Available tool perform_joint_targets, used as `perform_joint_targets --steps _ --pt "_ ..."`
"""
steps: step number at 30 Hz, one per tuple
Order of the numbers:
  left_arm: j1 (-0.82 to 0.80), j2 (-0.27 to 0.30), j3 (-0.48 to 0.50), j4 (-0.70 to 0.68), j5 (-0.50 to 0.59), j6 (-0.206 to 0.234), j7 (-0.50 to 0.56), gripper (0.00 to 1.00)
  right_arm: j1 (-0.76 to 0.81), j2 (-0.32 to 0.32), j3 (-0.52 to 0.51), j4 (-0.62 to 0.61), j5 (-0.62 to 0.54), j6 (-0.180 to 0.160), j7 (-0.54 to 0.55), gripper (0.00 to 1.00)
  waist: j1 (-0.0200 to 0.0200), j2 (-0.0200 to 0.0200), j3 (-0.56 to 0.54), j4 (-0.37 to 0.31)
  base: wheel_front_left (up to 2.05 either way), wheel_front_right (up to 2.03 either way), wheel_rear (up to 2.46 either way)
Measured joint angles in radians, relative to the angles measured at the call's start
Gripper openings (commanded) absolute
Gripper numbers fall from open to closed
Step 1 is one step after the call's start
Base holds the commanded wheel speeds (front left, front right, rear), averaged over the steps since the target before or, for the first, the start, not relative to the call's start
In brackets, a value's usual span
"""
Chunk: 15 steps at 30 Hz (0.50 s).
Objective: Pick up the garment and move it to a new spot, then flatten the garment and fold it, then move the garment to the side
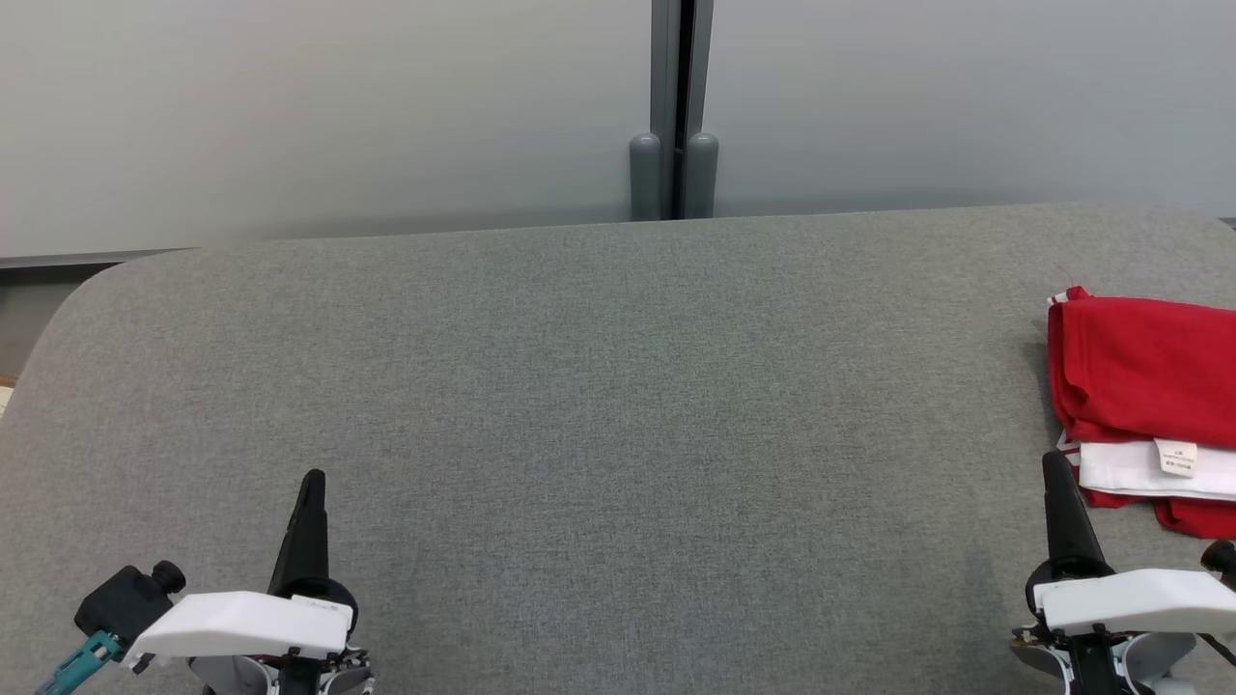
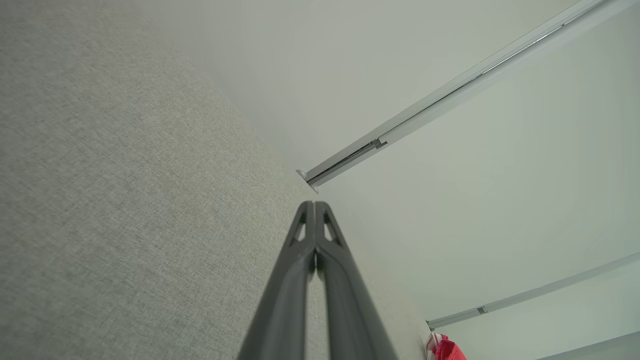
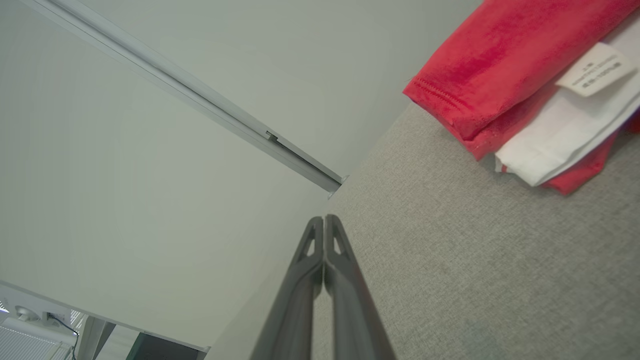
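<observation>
Garment point(image 1: 1139, 376) lies folded on table point(image 1: 618, 386), just beside closed right tool point(image 1: 1054, 465).

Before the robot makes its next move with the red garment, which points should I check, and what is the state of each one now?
1. Left tool shut and holding nothing: ok.
2. Right tool shut and holding nothing: ok.
3. Garment folded and lying at the right side of the table: ok.
4. Right tool apart from the Garment: ok; bare table shows between them in the right wrist view.
5. Garment fully on the table: cannot tell; the head view cuts it off at the right edge.
</observation>
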Motion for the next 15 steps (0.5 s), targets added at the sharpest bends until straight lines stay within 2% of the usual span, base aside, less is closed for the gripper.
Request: perform_joint_targets --steps 15 --pt "-0.015 0.002 0.032 0.002 -0.145 -0.016 0.042 0.0 -0.004 0.004 -0.025 -0.006 0.157 0.0 0.043 0.0 0.0 0.0 -0.007 -0.007 0.0 0.0 0.0"
